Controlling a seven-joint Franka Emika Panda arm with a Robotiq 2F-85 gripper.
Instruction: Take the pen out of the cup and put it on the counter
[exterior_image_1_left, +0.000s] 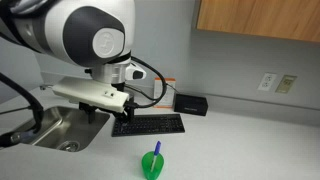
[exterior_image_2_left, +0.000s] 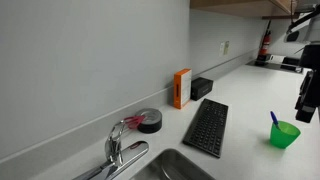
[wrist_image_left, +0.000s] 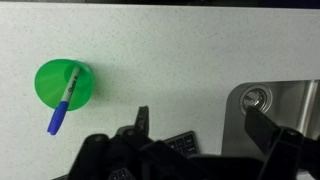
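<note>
The gripper (wrist_image_left: 197, 116) hung empty at the lower middle of the wrist view, its jaws spread wide, above the keyboard (wrist_image_left: 182, 146). At the left of that frame the pen (wrist_image_left: 62, 102) leaned in the cup (wrist_image_left: 86, 88), one end jutting past the rim. The cup stood on the counter (wrist_image_left: 180, 45), well apart from the gripper. The sink (wrist_image_left: 295, 100) showed at the right edge.

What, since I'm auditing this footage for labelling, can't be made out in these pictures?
- Lower end of the pen: hidden by the wall of the cup in both exterior views.
- Keyboard: wrist view, mostly behind the gripper.
- Orange box: print too small, exterior view.
</note>
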